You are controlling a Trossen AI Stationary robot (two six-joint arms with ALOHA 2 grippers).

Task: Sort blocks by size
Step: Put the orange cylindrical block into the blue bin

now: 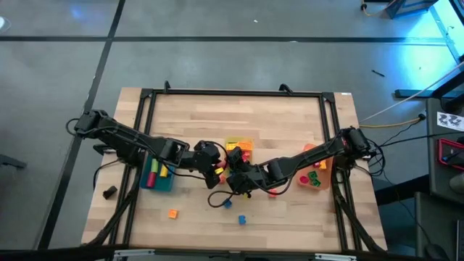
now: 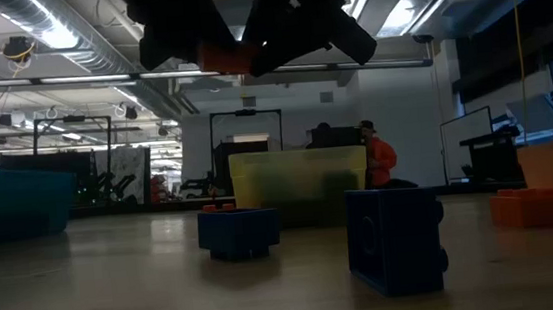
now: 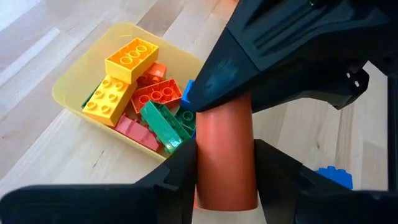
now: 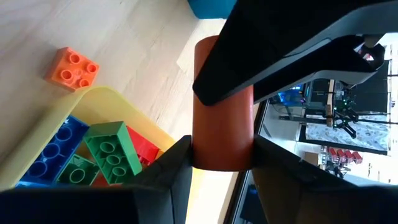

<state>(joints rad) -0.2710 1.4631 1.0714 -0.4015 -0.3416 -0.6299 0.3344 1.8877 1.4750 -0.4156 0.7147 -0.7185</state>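
Both grippers pinch one red-brown block [image 3: 225, 158] from opposite ends, I see: left gripper [image 3: 225, 174] and right gripper [image 4: 222, 162] meet just beside the yellow bin [image 3: 74, 84], above the table [image 1: 290, 217].

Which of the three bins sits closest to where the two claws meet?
The yellow bin: both claws meet right beside it, over the table's middle. The blue bin sits off to the left and the orange bin by the right edge.

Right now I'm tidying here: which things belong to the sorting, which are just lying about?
Job: red block between left gripper and right gripper, mid-table; orange block; two blue blocks; blue bin, yellow bin, orange bin.
Lying about: dark object, left table edge; black cable.
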